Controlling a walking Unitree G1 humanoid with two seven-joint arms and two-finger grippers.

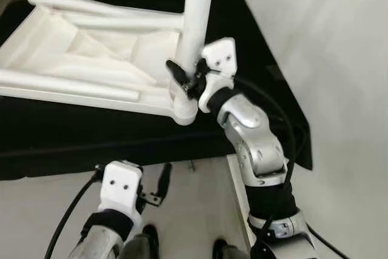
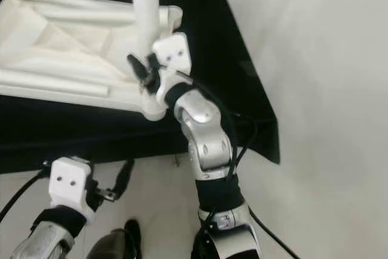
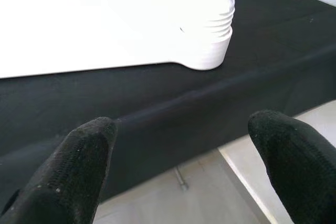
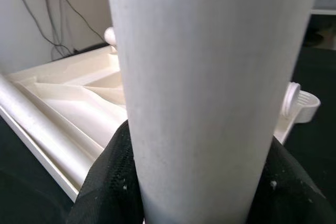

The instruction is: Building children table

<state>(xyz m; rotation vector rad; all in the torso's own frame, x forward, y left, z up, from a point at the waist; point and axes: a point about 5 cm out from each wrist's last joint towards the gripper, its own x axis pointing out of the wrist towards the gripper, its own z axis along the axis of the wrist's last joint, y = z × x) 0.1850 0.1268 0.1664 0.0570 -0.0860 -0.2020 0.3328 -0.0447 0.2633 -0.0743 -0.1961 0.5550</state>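
Observation:
A white children's table (image 1: 91, 53) lies upside down on a black-covered surface (image 1: 121, 134). One white leg (image 1: 197, 16) stands upright in the socket at its near right corner. My right gripper (image 1: 187, 80) is shut on the base of this leg, and the right wrist view shows the leg (image 4: 210, 93) pressed between the black fingers (image 4: 105, 187). Three more legs (image 1: 73, 84) lie flat along the table's underside. My left gripper (image 1: 159, 187) hangs open below the surface's front edge, facing the corner socket (image 3: 207, 51), with nothing between its fingers.
The black surface ends in a corner at the right (image 1: 303, 150), with pale floor (image 1: 339, 59) beyond it. A white strip (image 1: 239, 192) runs along the floor by my right arm. Black cables trail from both wrists.

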